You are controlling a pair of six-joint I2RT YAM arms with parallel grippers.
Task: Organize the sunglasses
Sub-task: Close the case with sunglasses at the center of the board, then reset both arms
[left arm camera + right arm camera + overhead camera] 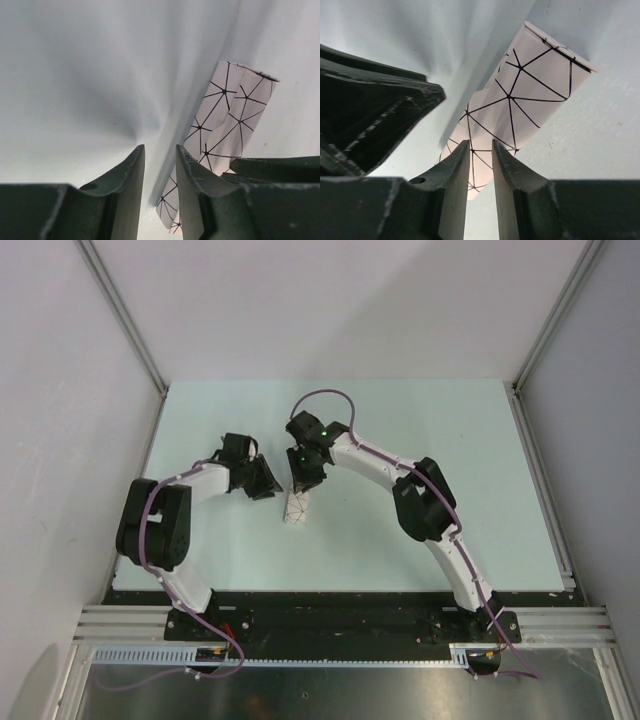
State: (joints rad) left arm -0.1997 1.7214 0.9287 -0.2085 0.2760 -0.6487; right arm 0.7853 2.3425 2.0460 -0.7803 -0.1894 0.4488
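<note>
Obs. from the room, both arms over the middle of the worktop (430, 440).

Item: one sunglasses case (297, 508), pale w/ thin black lines forming triangles. It lies flat on the pale green surface, approx. central, long axis running near-to-far w/ a slight tilt. Its near end is plain from above; its far end sits under the right tool (303, 475).

Left arm: elbow folded back toward the left edge, forearm reaching in to centre. Left tool (265, 480) is low over the surface, just beside the case on its left. The left wrist camera shows the fingers (131, 175) narrowly parted w/ one end of the case showing low in the gap. The case (227, 120) runs behind the right finger and off to the right. No contact w/ the case visible from this side.

Right arm: arched in from the right, wrist pointing down at the case's far half. The right wrist camera shows the fingers (510, 170) set to a narrow gap, directly over the case (530, 85), w/ patterned surface showing through the gap. Whether they pinch part of the case or merely stand over it cannot be told from the views; the contact line is hidden behind the fingertips.

The two tools stand close together, the left one's dark body filling the left of the right wrist view. They appear not to touch.

Surrounds: white enclosure panels (330, 310) on three sides, metal rail (340, 625) along the near edge carrying both bases.
</note>
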